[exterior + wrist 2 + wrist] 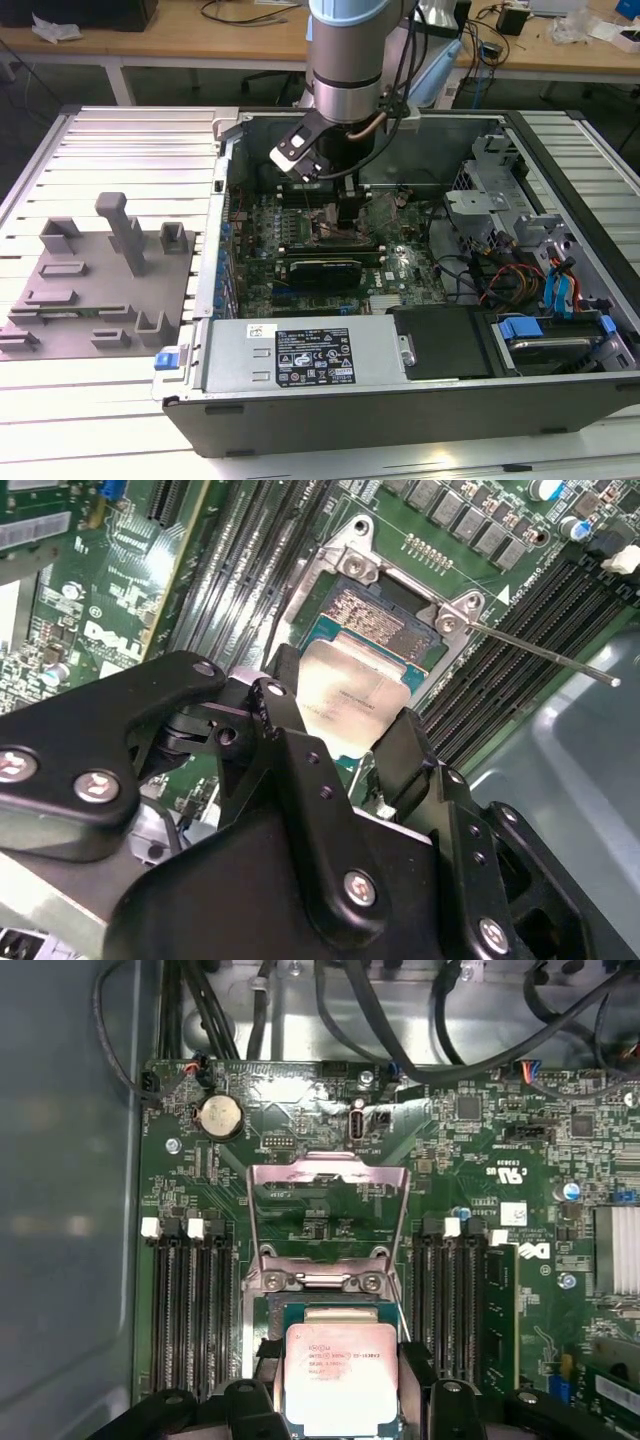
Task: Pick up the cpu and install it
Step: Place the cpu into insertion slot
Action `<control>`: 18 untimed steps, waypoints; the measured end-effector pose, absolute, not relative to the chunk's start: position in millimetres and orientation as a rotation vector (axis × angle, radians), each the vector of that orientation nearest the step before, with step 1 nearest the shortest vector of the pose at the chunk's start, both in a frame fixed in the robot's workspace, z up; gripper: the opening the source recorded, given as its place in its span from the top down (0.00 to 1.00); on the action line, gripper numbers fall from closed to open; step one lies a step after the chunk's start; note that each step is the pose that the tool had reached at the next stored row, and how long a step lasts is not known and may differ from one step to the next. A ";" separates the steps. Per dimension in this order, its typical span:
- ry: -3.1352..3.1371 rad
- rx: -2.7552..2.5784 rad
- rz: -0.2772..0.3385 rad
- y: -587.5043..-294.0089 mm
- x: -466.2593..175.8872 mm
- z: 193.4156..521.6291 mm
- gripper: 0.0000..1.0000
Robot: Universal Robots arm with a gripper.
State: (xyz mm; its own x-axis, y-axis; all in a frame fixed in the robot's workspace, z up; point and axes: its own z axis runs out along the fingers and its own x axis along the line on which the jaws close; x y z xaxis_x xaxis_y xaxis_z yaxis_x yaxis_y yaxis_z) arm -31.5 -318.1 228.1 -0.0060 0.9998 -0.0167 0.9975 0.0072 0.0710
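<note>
The cpu (350, 690) is a small square chip with a pale silver top (340, 1375). My gripper (345, 725) is shut on it, one black finger (285, 715) against one edge and the other against the opposite edge. The chip sits over the dark metal-framed socket (385, 620) on the green motherboard, partly covering it; whether it rests in the socket I cannot tell. The socket's load plate (330, 1195) stands open. In the exterior view the arm reaches down into the open computer case, with the gripper (345, 225) low over the board.
A thin socket lever (540, 650) sticks out beside the socket. Memory slots (190, 1300) flank it on both sides. On the exterior view's left lies a grey tray (100, 270) with blocks and posts. The power supply (310, 355) and drive bays (560, 290) crowd the case.
</note>
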 end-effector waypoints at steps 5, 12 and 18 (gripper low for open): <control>2.183 2.174 0.057 -315.4 -32.3 223.3 0.45; 2.181 2.180 0.052 -314.6 -33.7 215.1 0.45; 2.180 2.182 0.051 -314.5 -35.3 208.3 0.45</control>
